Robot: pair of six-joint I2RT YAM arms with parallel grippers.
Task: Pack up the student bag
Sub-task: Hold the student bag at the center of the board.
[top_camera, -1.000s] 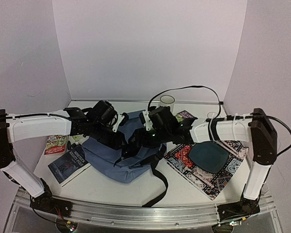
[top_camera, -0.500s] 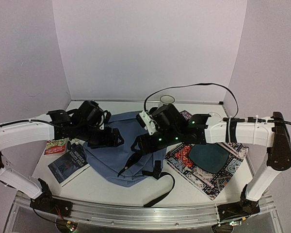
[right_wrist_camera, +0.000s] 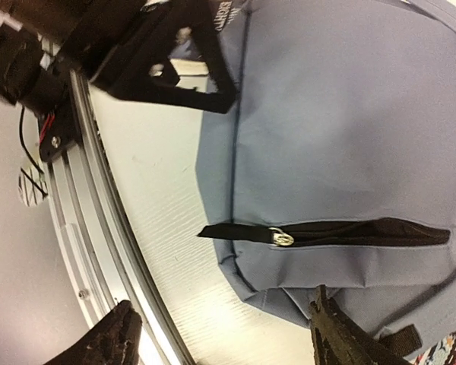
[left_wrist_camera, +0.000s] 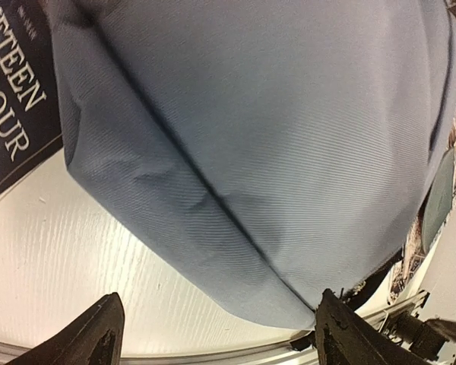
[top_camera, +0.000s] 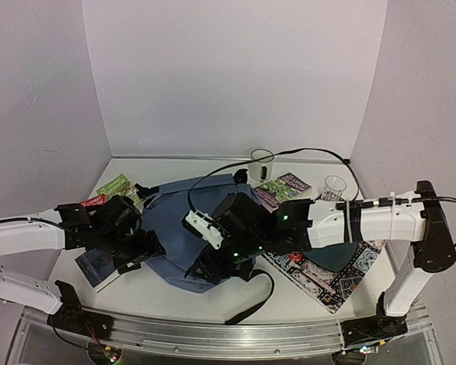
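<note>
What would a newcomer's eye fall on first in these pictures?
The blue bag lies flat in the middle. The left gripper and right gripper hover low over its near part, both open and holding nothing. A patterned mat lies to the bag's right.

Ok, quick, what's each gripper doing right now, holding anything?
Left gripper: open, holding nothing, at the edge of the student bag.
Right gripper: open, holding nothing, over the bag.
</note>
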